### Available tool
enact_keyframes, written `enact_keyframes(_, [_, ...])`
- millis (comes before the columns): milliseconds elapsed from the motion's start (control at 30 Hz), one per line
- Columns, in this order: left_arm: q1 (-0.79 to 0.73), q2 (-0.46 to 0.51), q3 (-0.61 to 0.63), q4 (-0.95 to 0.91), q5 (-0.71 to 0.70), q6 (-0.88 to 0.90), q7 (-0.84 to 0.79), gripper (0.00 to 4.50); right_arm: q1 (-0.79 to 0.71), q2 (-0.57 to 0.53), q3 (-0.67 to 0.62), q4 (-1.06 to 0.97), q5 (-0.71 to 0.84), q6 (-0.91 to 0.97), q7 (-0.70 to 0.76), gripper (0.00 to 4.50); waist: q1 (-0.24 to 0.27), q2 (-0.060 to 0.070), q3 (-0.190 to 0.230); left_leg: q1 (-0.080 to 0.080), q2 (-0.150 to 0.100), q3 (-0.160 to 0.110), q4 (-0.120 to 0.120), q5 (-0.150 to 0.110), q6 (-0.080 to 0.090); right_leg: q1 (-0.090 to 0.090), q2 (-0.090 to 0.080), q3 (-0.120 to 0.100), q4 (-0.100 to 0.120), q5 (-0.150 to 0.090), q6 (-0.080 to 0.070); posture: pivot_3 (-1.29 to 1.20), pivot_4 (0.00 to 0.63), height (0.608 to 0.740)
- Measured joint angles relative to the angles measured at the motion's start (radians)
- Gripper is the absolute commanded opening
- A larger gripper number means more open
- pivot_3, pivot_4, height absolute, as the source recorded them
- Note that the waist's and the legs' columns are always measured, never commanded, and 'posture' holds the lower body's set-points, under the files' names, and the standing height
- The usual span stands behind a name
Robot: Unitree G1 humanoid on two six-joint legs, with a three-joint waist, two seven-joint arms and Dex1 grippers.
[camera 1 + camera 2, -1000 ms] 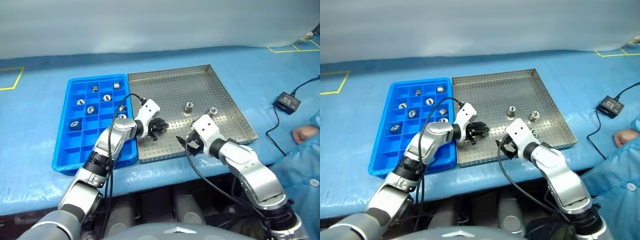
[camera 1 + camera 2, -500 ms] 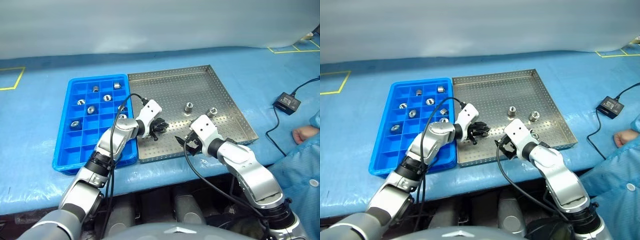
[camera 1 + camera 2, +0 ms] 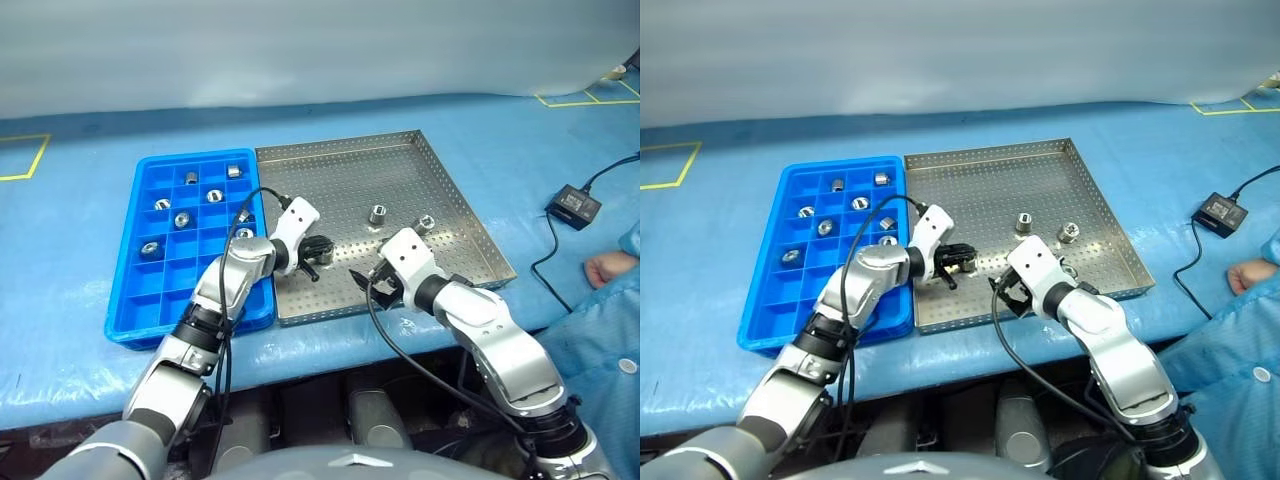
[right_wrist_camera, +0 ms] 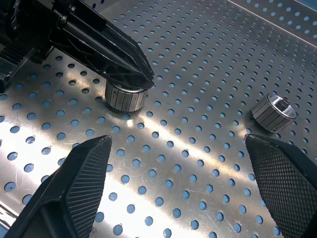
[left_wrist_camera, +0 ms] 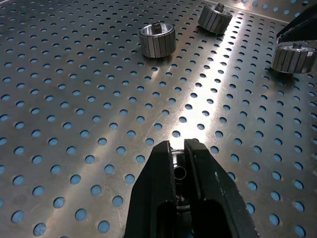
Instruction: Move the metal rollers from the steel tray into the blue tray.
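Observation:
The steel tray (image 3: 340, 170) lies at the table's middle, and the blue tray (image 3: 190, 325) sits against its left side with several metal rollers (image 3: 181, 220) in its compartments. Two rollers (image 3: 378, 213) (image 3: 424, 222) stand in the steel tray's right half. My left gripper (image 3: 318, 252) is shut low over the tray's near left part. A roller (image 4: 125, 94) stands on the floor just under its tips. I cannot tell whether they touch. My right gripper (image 4: 177, 141) is open just right of it, holding nothing. Another roller (image 4: 273, 113) lies by its finger.
A black power adapter (image 3: 573, 205) with its cable lies on the blue table cover right of the steel tray. A person's hand (image 3: 605, 268) and blue sleeve (image 3: 600, 340) rest at the right edge. The table's front edge runs just below both trays.
The left gripper's fingers have closed together. Both arms have stayed where they were, and the rollers have not moved.

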Motion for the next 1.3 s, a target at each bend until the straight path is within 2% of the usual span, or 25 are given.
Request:
enact_keyframes(133, [0.000,-0.003,0.100,-0.112,-0.105,0.087,0.004,0.01,0.000,0.006,0.001,0.015,0.002,-0.002,0.008,4.50,0.000,0.000,0.000,-0.001,0.000,0.000,0.000,0.000,0.000,0.000,0.000,0.000,0.000,0.000,0.000,-0.24,0.150,0.740])
enact_keyframes(300, [0.042,0.105,0.182,-0.365,-0.177,0.189,0.013,0.01,0.008,0.012,-0.004,0.018,0.033,-0.021,0.048,4.50,-0.001,0.000,0.000,0.000,0.000,0.000,-0.001,0.000,0.000,0.000,0.001,0.001,0.000,0.000,0.000,-0.19,0.150,0.740])
enact_keyframes(433, [0.175,0.185,0.278,-0.619,-0.214,0.276,0.075,0.01,0.006,0.067,-0.037,0.007,0.144,-0.060,0.121,4.50,0.003,-0.001,0.000,0.000,0.001,-0.001,-0.002,0.001,-0.001,0.000,0.001,0.001,0.000,0.000,0.000,-0.13,0.150,0.740])
enact_keyframes(633, [0.388,0.212,0.473,-0.917,-0.230,0.413,0.229,0.01,-0.005,0.070,-0.045,0.035,0.197,-0.078,0.155,4.50,0.048,-0.002,0.000,0.002,0.001,-0.001,-0.001,0.001,-0.002,-0.001,0.001,0.000,0.000,0.000,-0.001,-0.01,0.150,0.740])
enact_keyframes(733, [0.491,0.219,0.524,-1.015,-0.233,0.478,0.277,0.01,-0.037,0.073,-0.040,0.068,0.200,-0.078,0.164,4.50,0.081,-0.004,0.000,0.004,0.001,-0.002,-0.001,-0.001,-0.008,-0.001,0.001,-0.002,0.000,-0.001,-0.001,0.06,0.150,0.740])
enact_keyframes(933, [0.634,0.236,0.574,-1.081,-0.215,0.518,0.344,0.01,-0.115,0.069,-0.020,0.115,0.204,-0.079,0.199,4.50,0.136,-0.007,-0.002,0.005,0.001,-0.003,-0.002,-0.001,-0.009,0.000,0.001,-0.003,0.000,0.000,-0.001,0.11,0.150,0.740])
enact_keyframes(1233, [0.662,0.189,0.577,-1.015,-0.172,0.514,0.445,0.01,-0.140,0.067,0.010,0.169,0.189,-0.079,0.194,4.50,0.168,-0.008,-0.002,0.004,0.001,-0.003,-0.005,-0.001,-0.010,-0.001,0.000,-0.004,-0.001,-0.001,-0.003,0.08,0.150,0.740])
enact_keyframes(1300, [0.662,0.189,0.574,-0.989,-0.155,0.507,0.458,0.71,-0.140,0.065,0.010,0.169,0.185,-0.079,0.188,4.50,0.168,-0.008,-0.002,0.004,0.001,-0.003,-0.006,-0.001,-0.010,-0.002,0.000,-0.004,-0.001,-0.001,-0.004,0.07,0.150,0.740])
